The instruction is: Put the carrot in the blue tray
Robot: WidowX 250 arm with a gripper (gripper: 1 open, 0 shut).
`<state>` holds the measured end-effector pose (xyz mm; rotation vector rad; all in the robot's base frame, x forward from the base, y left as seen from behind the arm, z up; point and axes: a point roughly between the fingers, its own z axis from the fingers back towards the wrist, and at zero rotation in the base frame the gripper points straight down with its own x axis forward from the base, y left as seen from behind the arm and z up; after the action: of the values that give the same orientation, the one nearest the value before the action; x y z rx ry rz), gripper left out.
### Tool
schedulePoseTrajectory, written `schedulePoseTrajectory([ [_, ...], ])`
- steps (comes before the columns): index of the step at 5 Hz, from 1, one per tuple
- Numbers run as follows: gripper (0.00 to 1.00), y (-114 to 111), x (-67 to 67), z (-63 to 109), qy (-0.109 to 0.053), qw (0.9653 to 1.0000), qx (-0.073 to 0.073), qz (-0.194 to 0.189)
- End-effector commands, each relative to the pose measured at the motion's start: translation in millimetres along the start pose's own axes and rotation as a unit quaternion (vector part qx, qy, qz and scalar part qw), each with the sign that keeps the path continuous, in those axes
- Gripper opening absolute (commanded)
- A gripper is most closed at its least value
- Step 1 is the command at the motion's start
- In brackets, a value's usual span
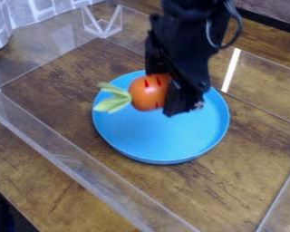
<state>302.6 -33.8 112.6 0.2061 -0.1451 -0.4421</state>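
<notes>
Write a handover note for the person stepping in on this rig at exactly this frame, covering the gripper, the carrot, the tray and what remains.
Gripper: closed on the carrot, held up in front of the camera.
Carrot: orange body in the grip, leafy top pointing to the left of the picture; it overlaps the upper left part of the tray in view.
Tray: the blue tray sits on the wooden table.
Done: carrot grasped and lifted.
Left: lower it into the tray, release, back off. Its height over the tray is hard to judge from this one view.
</notes>
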Motion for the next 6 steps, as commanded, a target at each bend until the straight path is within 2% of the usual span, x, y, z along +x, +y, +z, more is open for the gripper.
schedulePoseTrajectory([
  [1,0.0,0.1,11.9,2.8,-0.035,0.9994,0.001,0.004],
  [3,0.0,5.2,15.1,-13.0,-0.054,0.9982,-0.018,0.016],
  [4,0.0,16.1,14.8,-14.7,-0.058,0.9975,-0.017,0.036],
  [6,0.0,19.3,19.6,-24.4,-0.067,0.9962,-0.03,0.047],
])
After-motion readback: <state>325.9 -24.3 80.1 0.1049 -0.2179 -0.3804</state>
